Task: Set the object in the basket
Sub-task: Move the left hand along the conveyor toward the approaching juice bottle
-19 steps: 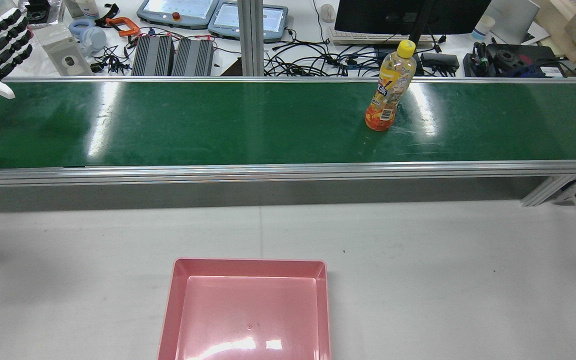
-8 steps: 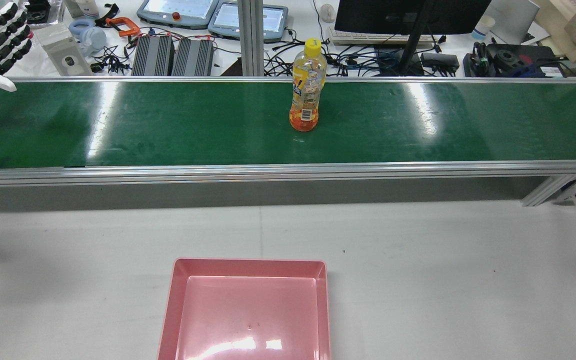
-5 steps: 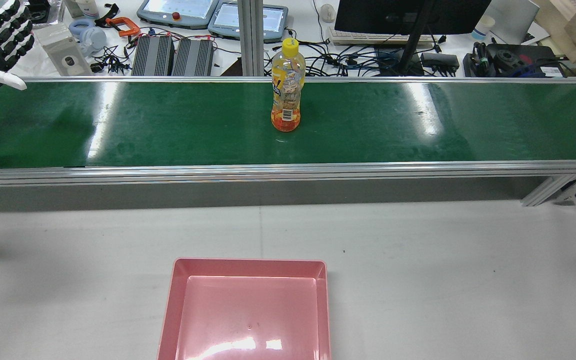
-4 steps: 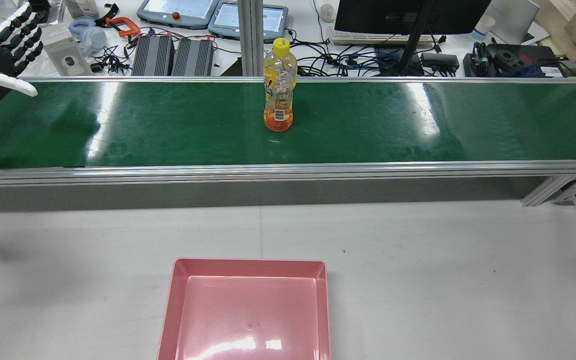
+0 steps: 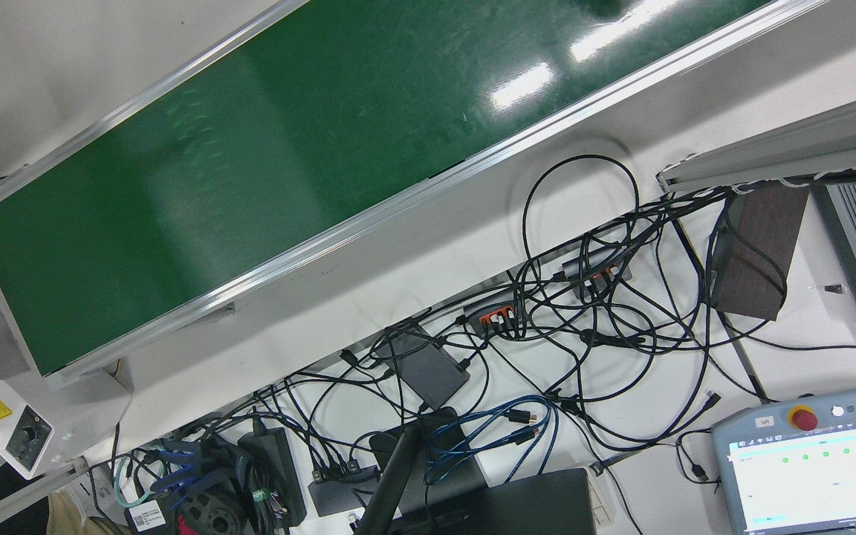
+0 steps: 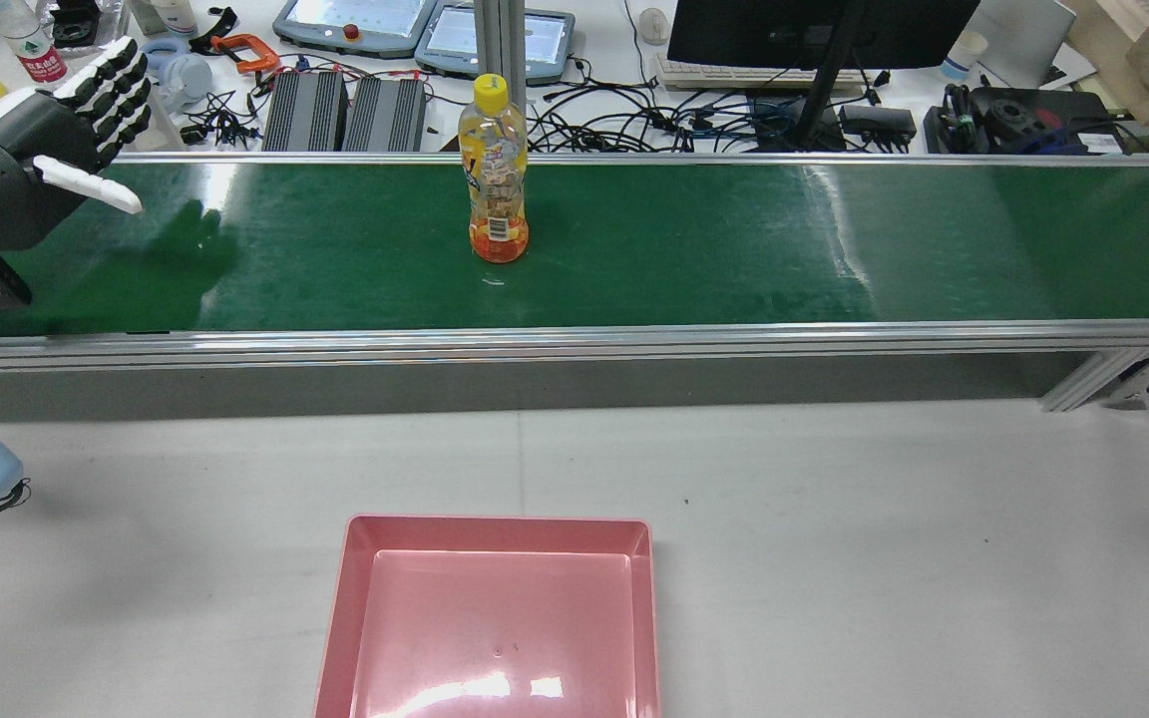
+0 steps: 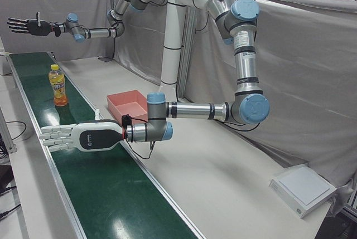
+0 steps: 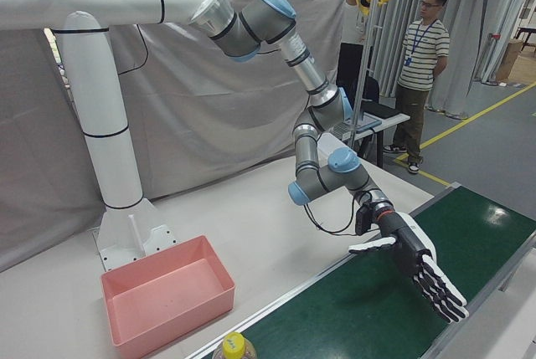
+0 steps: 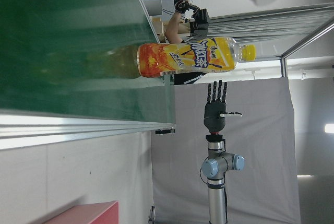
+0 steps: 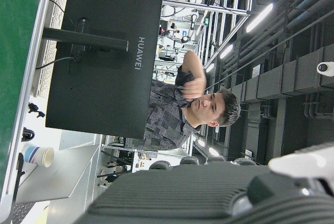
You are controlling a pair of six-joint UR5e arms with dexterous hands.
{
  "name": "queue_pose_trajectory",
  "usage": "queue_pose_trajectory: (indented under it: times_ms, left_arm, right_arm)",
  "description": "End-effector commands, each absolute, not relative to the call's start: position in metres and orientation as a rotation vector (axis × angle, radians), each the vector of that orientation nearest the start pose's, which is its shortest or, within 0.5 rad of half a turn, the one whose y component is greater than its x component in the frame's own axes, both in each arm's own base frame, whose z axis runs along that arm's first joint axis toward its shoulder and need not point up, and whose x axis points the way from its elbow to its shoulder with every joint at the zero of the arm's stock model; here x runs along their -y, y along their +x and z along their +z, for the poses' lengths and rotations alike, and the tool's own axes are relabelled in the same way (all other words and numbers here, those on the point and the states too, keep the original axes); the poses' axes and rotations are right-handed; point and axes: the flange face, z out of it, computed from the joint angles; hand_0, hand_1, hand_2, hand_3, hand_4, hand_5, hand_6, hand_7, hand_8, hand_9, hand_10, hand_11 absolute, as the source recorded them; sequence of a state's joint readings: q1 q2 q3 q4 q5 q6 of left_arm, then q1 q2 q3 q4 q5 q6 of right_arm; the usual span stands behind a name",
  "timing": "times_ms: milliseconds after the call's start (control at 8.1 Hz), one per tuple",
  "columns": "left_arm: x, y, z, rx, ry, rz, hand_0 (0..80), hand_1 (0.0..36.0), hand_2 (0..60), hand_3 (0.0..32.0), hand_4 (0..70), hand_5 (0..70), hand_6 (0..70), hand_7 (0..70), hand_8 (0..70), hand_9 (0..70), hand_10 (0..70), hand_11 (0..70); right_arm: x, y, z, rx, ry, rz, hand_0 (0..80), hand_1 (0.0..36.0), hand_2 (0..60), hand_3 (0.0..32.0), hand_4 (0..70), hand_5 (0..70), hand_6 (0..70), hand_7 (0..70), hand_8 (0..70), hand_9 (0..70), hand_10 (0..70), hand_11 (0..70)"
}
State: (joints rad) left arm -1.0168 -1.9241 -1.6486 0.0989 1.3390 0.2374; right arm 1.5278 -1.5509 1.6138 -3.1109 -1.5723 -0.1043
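Observation:
An orange drink bottle (image 6: 497, 179) with a yellow cap stands upright on the green conveyor belt (image 6: 734, 239), left of its middle. It also shows in the left-front view (image 7: 57, 87) and the left hand view (image 9: 193, 59). My left hand (image 6: 36, 165) is open and empty over the belt's left end, well left of the bottle, and shows in the left-front view (image 7: 78, 137) and right-front view (image 8: 414, 263). My right hand (image 7: 25, 25) is open, raised high past the belt's far end. The pink basket (image 6: 500, 522) sits empty on the white table.
Cables, teach pendants (image 6: 355, 22) and a monitor (image 6: 814, 30) crowd the desk behind the belt. The belt's metal rail (image 6: 574, 344) runs between belt and table. A belt control box (image 5: 23, 435) sits at one end. People stand beyond the belt (image 8: 423, 41).
The bottle has travelled left along the belt, from right of centre to left of centre. My left hand has moved right, further into the rear view above the belt's left end, still open.

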Motion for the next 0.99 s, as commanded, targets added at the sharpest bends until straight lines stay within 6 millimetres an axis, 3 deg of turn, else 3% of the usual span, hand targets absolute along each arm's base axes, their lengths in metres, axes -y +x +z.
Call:
queue_pose_trajectory:
  times_ms: [0,247,864]
  left_arm:
    - [0.620,0.229,0.426,-2.342,-0.206,-1.605,71.8,14.5,0.0,0.0,0.0,3.4,0.0,0.0,0.0,0.0,0.0,0.0]
    - [0.617,0.250,0.417,-2.343,-0.240,-1.580,73.0,14.6,0.0,0.0,0.0,3.9,0.0,0.0,0.0,0.0,0.0,0.1]
    - [0.616,0.268,0.403,-2.352,-0.273,-1.556,72.6,14.6,0.0,0.0,0.0,5.7,0.0,0.0,0.0,0.0,0.0,0.0]
  right_arm:
    - [0.514,0.111,0.653,-2.399,-0.072,-2.179,0.0,0.0,0.0,0.0,0.0,0.0,0.0,0.0,0.0,0.0,0.0,0.0]
    - [0.514,0.111,0.653,-2.399,-0.072,-2.179,0.0,0.0,0.0,0.0,0.0,0.0,0.0,0.0,0.0,0.0,0.0,0.0]
    - [0.514,0.111,0.653,-2.399,-0.072,-2.179,0.0,0.0,0.0,0.0,0.0,0.0,0.0,0.0,0.0,0.0,0.0,0.0]
